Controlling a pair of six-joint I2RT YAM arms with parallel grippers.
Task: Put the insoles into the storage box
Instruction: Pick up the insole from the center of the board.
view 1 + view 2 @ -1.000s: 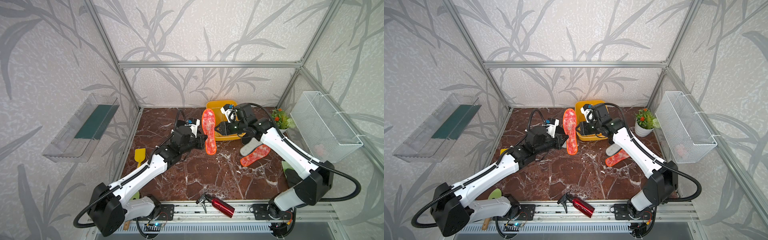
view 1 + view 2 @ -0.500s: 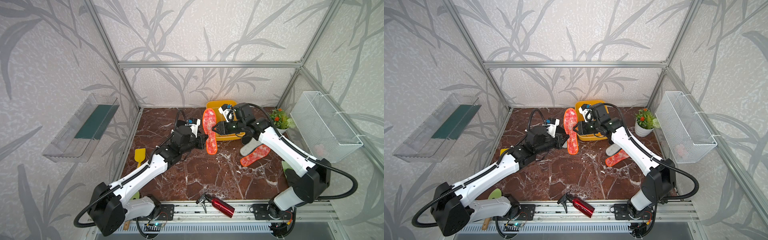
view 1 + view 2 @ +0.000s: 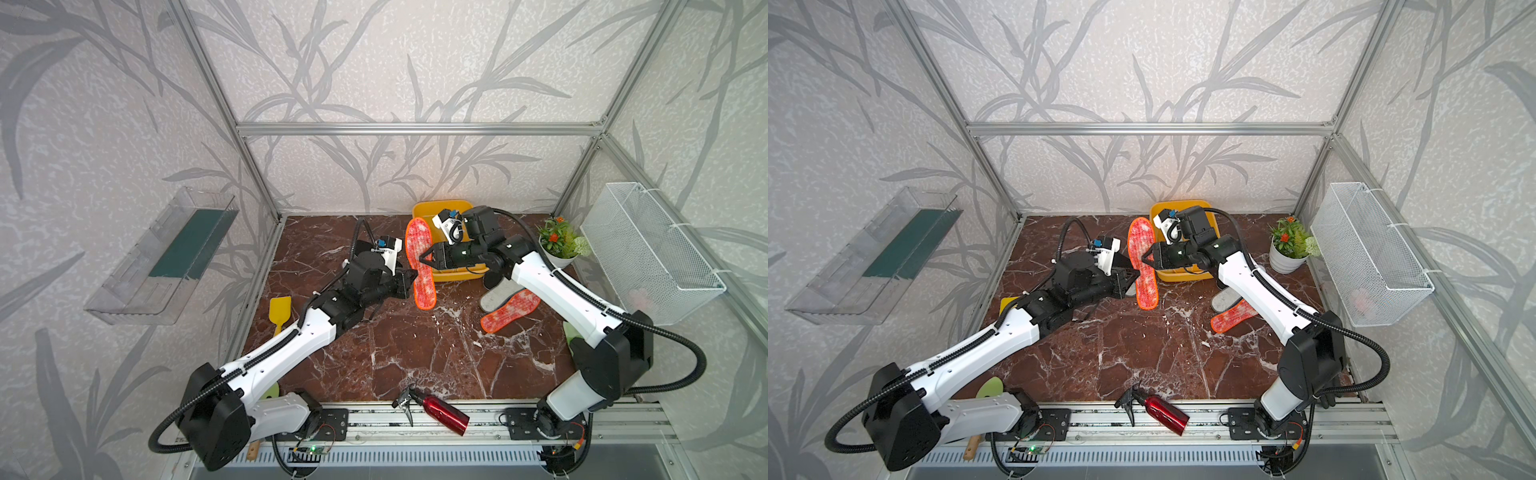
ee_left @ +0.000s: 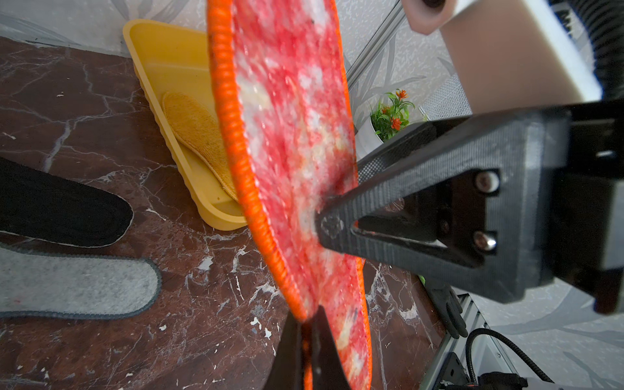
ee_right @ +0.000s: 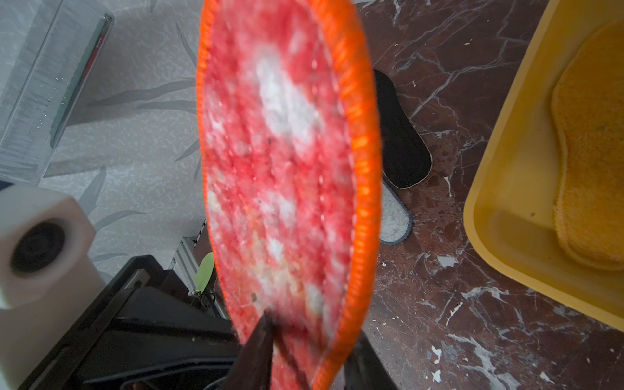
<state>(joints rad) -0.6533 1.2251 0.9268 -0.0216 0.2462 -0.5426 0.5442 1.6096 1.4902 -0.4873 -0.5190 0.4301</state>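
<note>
Left hand [image 3: 411, 277]: pressed together; the red-orange mottled insole [image 3: 417, 243] is being pinched by one long edge and is being held up on edge, clear of the bench [image 3: 415, 353].
Right hand [image 3: 424, 257]: jaws are being held partly spread around the same insole from the box side; no squeeze is being shown yet.
Insole position: it is being hung in the air just beside the storage box [image 3: 440, 204], outside the rim.
Box contents: one yellow-orange insole [image 4: 199, 131] is being carried inside, lying flat.
Left outside: a second red-orange insole [image 3: 510, 311], two grey felt insoles [image 4: 67, 280] and two black insoles [image 4: 60, 206] are lying on the bench.
Risk, drop: likely if the pad is being let go by the left hand before it is being clamped by the right; it would be falling beside the box, not into it.
Risk, flop: a soft pad being gripped at one edge is probably going to be bent over, so the rim may be caught.
Risk, tug: if it is being pulled by both hands at once, it may be twisted or slipped out.
</note>
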